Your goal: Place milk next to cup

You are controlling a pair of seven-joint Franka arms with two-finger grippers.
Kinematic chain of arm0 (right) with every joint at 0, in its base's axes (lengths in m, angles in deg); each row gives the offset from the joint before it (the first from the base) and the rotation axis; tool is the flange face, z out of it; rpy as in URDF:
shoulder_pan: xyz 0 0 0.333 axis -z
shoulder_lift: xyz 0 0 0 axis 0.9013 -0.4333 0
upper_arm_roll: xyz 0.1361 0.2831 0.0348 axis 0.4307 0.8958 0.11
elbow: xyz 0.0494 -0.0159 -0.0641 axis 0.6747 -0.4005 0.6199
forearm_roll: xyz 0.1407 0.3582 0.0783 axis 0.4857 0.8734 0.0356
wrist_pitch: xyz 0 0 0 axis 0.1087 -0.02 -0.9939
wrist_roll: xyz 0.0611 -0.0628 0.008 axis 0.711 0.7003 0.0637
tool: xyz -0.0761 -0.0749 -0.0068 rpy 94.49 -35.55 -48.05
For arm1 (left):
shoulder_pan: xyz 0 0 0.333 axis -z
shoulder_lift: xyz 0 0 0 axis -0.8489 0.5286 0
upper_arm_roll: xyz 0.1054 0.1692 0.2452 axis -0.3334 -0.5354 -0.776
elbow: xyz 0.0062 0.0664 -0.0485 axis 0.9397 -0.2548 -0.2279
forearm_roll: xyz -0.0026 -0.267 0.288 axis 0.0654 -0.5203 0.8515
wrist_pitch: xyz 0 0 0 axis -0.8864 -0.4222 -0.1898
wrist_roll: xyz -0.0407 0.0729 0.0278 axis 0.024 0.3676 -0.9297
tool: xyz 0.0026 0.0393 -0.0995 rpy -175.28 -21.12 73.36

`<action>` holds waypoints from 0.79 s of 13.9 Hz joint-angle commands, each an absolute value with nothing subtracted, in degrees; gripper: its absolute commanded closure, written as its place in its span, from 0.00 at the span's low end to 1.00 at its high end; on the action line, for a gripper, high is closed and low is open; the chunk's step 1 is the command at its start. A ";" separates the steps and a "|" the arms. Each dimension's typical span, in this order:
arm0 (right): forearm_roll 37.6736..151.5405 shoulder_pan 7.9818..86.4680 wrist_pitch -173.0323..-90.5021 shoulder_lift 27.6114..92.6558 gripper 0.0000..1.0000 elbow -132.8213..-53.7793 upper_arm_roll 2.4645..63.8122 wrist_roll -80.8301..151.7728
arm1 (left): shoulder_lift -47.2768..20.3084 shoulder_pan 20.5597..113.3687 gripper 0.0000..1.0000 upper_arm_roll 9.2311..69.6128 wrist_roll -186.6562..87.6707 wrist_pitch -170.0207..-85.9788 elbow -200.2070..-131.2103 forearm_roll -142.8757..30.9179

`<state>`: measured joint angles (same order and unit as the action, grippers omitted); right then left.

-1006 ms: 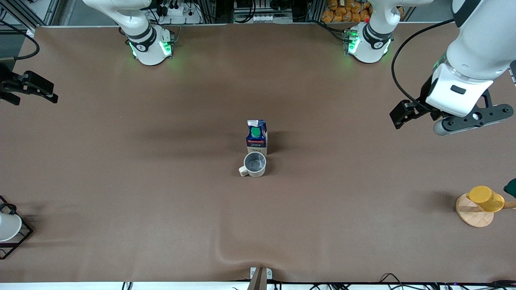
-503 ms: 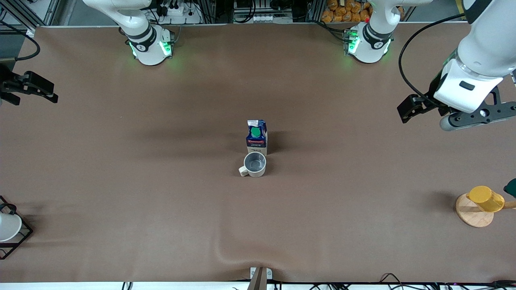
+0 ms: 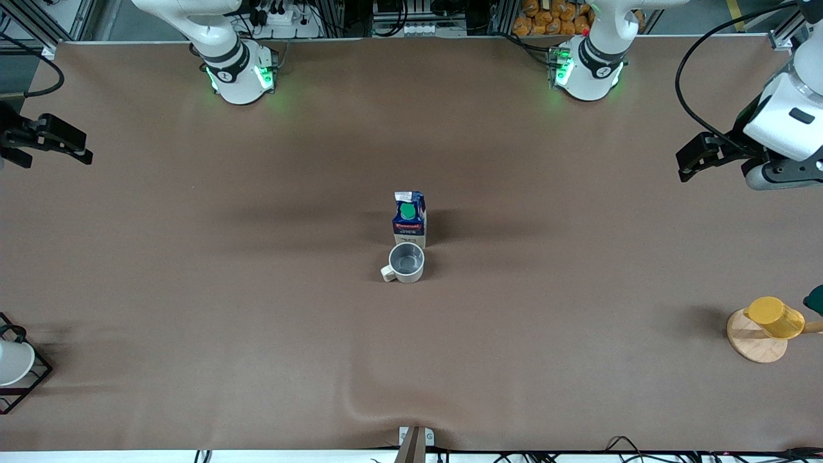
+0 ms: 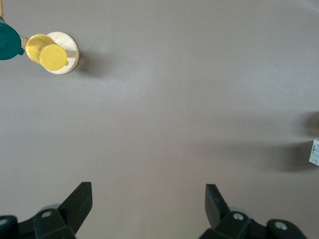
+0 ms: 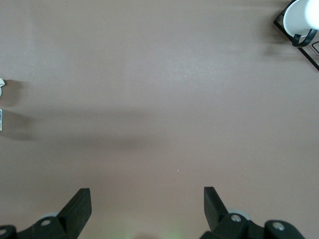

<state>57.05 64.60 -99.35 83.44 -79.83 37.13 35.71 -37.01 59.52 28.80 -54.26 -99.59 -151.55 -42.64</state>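
The milk [image 3: 409, 218], a dark blue carton with a green cap, stands upright in the middle of the table. The cup [image 3: 406, 262], a pale grey-beige mug, stands right beside it, nearer to the front camera. I cannot tell whether they touch. My left gripper [image 4: 148, 196] is open and empty, high over bare table toward the left arm's end; its hand [image 3: 781, 172] shows in the front view. A sliver of the milk [image 4: 315, 152] shows in the left wrist view. My right gripper [image 5: 147, 199] is open and empty over bare table at the right arm's end, where that arm waits.
A yellow cup [image 3: 775, 317] lies on a round wooden stand [image 3: 755, 344] at the left arm's end, with a dark green thing [image 3: 815, 299] beside it. A white cup [image 3: 13, 360] sits in a black wire rack [image 3: 29, 386] at the right arm's end. The cloth wrinkles [image 3: 379, 405] at the near edge.
My left arm has drawn away from the middle toward its own end of the table, gripper still open. The milk, the cup and the right arm have not moved.
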 commanded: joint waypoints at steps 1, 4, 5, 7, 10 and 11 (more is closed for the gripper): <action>56.27 64.76 -98.85 83.60 0.00 -79.71 37.36 36.33 | -37.26 59.67 0.00 28.57 -53.76 -98.82 -151.34 -46.53; 56.27 64.76 -98.85 83.60 0.00 -79.71 37.36 36.33 | -36.73 59.41 0.00 28.57 -53.50 -98.29 -151.16 -46.37; 56.27 64.68 -98.85 83.51 0.00 -79.71 37.36 36.33 | -36.82 59.41 0.00 28.57 -53.41 -97.77 -151.16 -46.37; 56.18 64.85 -98.94 83.51 0.00 -79.62 37.36 36.33 | -36.91 59.41 0.00 28.57 -53.50 -97.32 -151.07 -46.28; 56.18 65.03 -98.94 83.51 0.00 -79.62 37.36 36.33 | -37.00 59.41 0.00 28.48 -53.50 -96.71 -151.07 -46.11; 56.18 65.03 -98.94 83.51 0.00 -79.62 37.36 36.33 | -37.00 59.41 0.00 28.48 -53.50 -96.71 -151.07 -46.11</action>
